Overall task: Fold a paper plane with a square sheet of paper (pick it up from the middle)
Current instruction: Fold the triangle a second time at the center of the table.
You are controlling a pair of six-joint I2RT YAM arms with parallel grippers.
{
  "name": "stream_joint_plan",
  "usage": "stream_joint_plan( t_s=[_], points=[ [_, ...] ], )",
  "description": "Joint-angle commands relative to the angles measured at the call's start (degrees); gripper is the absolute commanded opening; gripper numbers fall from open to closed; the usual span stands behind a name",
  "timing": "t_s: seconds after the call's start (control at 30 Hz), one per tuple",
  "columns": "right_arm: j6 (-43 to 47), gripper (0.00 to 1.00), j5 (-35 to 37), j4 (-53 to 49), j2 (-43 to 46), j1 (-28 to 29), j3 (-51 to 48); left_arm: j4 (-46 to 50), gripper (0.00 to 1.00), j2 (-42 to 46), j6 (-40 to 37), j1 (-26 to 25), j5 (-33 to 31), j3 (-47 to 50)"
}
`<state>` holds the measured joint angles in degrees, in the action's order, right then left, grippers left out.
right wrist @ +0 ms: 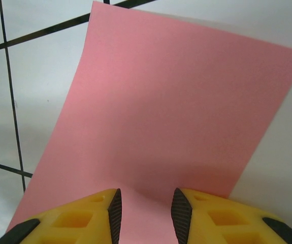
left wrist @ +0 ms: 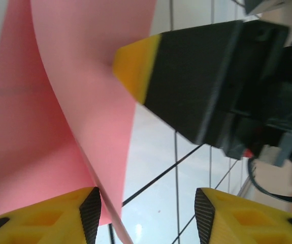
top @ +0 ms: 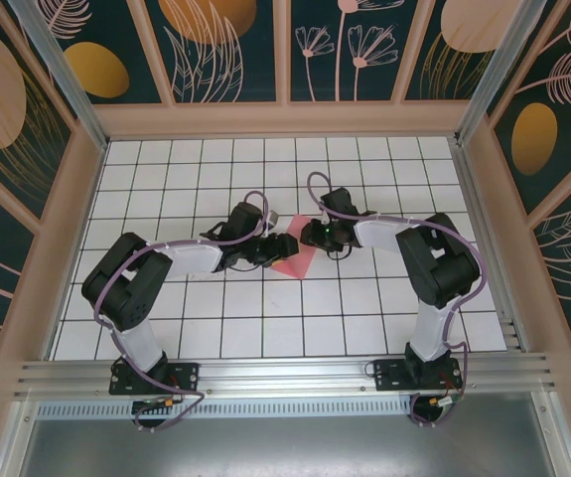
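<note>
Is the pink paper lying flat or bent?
Bent, not flat: the left wrist view shows the pink paper curving upward in two layers.

readable text: we find none.
square sheet of paper (right wrist: 176, 101): plain pink; we read no print on it.
wall panels (top: 230, 50): we see drawn plants and ovals, but no lettering.
arm bases (top: 154, 376): any marking here is too small for us to read.
</note>
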<state>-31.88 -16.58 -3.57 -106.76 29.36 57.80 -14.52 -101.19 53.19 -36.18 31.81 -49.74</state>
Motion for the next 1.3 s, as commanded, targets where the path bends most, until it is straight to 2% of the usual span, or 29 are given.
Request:
stream_joint_plan(
  t_s=[0.0,0.23,0.43,0.67,0.83,1.0,1.27],
  points=[
    [0.50,0.37,-0.87,-3.90,-3.56,-0.44,-3.53,-5.98,0.55,0.25,2.51,-0.33,2.55,0.78],
    [0.68,0.36,-6.41,-2.13,-1.70,-1.97,-4.53,-10.20,0.55,-1.94,4.90,-0.42,3.26,0.89],
    [0.85,0.32,-14.21,1.17,1.24,-4.11,-5.67,-11.53,0.58,-3.62,5.34,-0.38,1.90,1.04],
    [0.95,0.31,-21.63,4.72,6.95,-6.78,-7.63,-11.82,0.52,-5.24,6.06,-0.38,0.81,1.13],
    [2.84,0.38,-23.91,5.12,9.76,-8.35,-9.83,-11.60,0.51,-5.61,5.84,-0.38,0.04,1.22],
    [3.29,0.41,-28.39,7.01,10.74,-8.16,-12.53,-10.71,0.46,-5.95,5.62,-0.38,-0.61,1.03],
    [4.29,0.41,-30.86,7.70,10.17,-6.97,-13.51,-10.00,0.37,-6.01,5.63,-0.38,-1.13,1.02]
  ],
)
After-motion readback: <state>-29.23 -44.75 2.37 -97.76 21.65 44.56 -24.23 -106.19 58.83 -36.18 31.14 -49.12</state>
